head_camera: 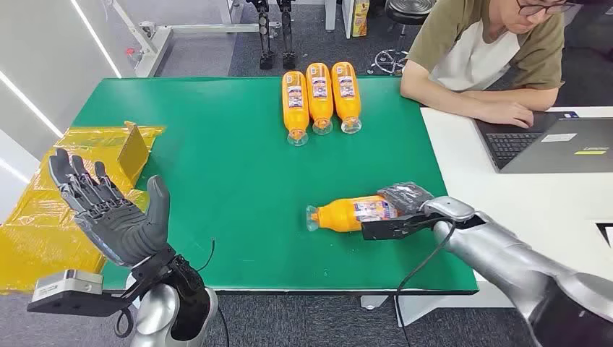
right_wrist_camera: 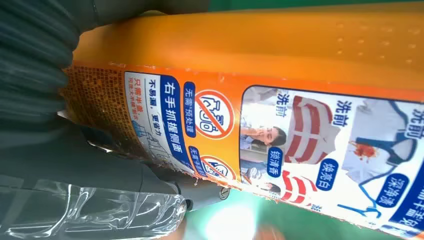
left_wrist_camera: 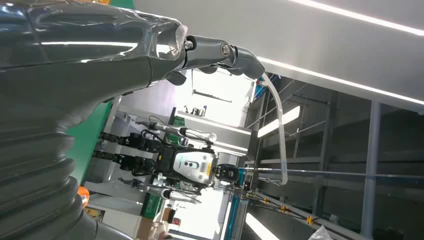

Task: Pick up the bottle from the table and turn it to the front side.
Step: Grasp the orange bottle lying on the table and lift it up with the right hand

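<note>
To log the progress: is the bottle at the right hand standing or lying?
Lying. The bottle rests on its side on the table, cap end away from the right hand, whose fingers are around its base.

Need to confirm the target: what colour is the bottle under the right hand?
Orange bottle, with a blue-and-white label; clearest in the right wrist view.
</note>
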You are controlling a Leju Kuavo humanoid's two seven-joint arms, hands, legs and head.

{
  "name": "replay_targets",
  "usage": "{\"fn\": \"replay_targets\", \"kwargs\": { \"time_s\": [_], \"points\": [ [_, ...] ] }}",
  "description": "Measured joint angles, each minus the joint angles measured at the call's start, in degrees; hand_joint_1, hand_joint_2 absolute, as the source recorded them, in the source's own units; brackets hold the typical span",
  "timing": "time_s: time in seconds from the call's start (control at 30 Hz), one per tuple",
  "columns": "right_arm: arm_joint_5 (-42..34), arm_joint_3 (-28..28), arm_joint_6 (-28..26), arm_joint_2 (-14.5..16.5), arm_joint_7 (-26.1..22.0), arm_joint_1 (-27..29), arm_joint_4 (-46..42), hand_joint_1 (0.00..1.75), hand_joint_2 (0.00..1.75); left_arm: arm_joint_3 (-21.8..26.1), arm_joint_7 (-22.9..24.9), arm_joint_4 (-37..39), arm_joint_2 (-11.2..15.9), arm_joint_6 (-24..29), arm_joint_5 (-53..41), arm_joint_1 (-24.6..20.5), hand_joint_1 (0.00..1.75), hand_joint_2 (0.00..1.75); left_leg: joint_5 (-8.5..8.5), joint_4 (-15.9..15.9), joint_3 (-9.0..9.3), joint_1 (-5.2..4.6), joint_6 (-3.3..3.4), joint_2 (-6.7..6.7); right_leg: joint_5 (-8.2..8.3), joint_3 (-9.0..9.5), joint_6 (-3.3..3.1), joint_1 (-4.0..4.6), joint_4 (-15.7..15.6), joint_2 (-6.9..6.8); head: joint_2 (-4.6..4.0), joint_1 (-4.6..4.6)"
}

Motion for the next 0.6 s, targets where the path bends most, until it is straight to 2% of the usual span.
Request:
{"fn": "replay_targets", "kwargs": {
  "time_s": [0.07,0.13,0.23,0.3,0.47,0.6],
  "points": [
    [-0.83,-1.58,-2.93,1.28,-0.57,1.22,0.27,1.75,1.75,0.01,0.00,0.00,-0.01,0.01,-0.25,0.01,0.00,1.75,0.01,-0.01,-0.01,0.01,-0.01,-0.03,0.00,0.00,0.00,0.00,0.01,-0.02,0.00,0.02],
    [-2.64,-5.05,-9.46,4.03,-2.26,3.76,0.57,1.75,1.75,0.08,0.00,0.00,-0.12,0.02,-1.75,0.08,0.00,1.75,0.04,-0.02,-0.03,0.02,-0.05,-0.09,-0.01,-0.01,-0.02,0.02,0.04,-0.07,0.00,0.03],
    [-5.92,-12.09,-19.14,8.10,-6.12,7.83,-0.48,1.75,1.75,0.58,0.00,0.00,-0.55,0.06,-6.29,0.27,0.00,1.75,0.06,-0.06,-0.04,0.03,-0.08,-0.14,-0.06,-0.03,-0.07,0.05,0.07,-0.12,-0.01,0.02],
    [-7.81,-17.23,-23.44,10.34,-8.41,10.37,-2.24,1.75,1.75,0.97,0.00,0.00,-0.69,0.08,-8.14,0.34,0.00,1.75,0.06,-0.07,-0.04,0.02,-0.08,-0.17,-0.11,-0.05,-0.12,0.05,0.06,-0.14,-0.01,0.01],
    [-9.89,-29.51,-30.25,14.18,-16.14,18.49,-10.65,1.75,1.75,0.57,0.00,0.14,-0.62,-0.70,-3.12,0.27,0.00,1.75,0.00,-0.08,-0.14,0.02,-0.09,-0.37,-0.20,-0.06,-0.11,0.03,0.04,-0.30,0.00,0.03],
    [-9.05,-36.46,-31.88,17.22,-19.40,24.61,-17.81,1.75,1.75,-0.70,0.00,0.19,-0.50,-2.85,1.11,0.02,0.00,1.75,-0.05,-0.08,-0.16,0.00,-0.07,-0.32,-0.20,-0.10,-0.11,0.01,0.01,-0.26,-0.01,0.03]
  ]
}}
